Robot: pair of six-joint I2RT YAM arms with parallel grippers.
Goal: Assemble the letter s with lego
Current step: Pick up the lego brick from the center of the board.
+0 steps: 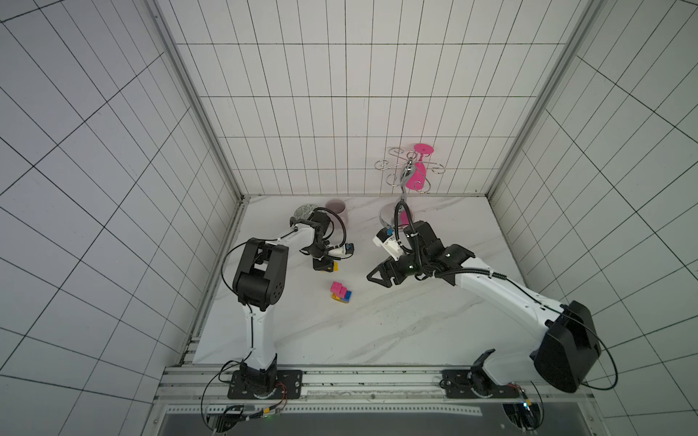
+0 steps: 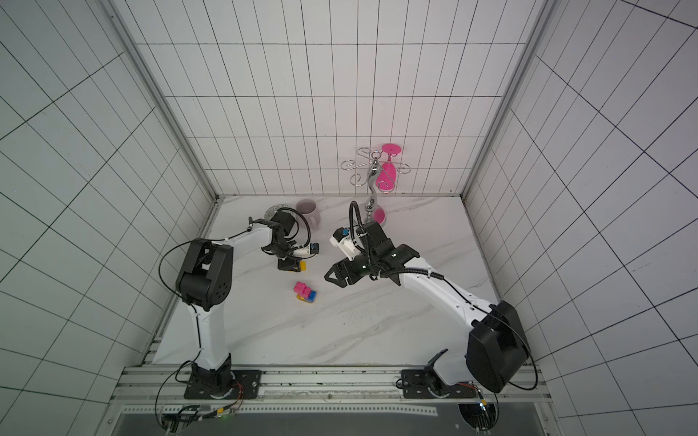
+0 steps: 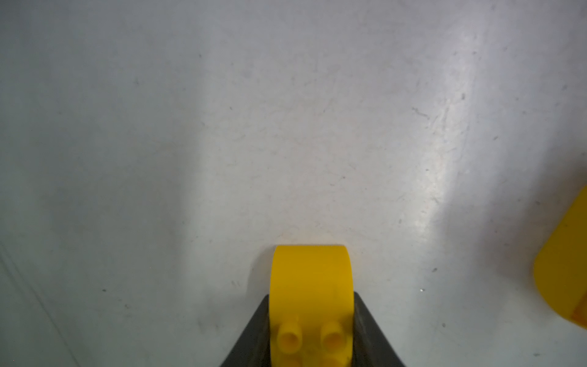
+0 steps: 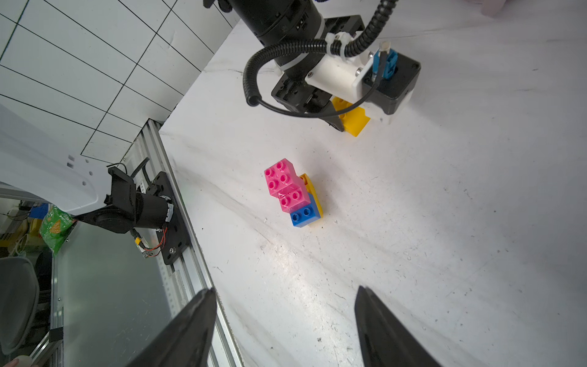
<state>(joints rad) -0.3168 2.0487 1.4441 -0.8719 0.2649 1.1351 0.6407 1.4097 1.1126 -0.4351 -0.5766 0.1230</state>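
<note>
Left wrist view shows the left jaws clenched on both flanks of a yellow oblong studded plastic brick (image 3: 311, 279), close to the white marbled worktop (image 3: 286, 127); gripping across the narrow width is judged to leave its studs free for joining. In both top views the unfinished letter s (image 1: 342, 292) (image 2: 305, 292), a small block of pink, blue and yellow bricks, lies on the worktop between the arms, touching neither. The right jaws hang released and empty, facing that block (image 4: 293, 193), judged ready to steady it.
</note>
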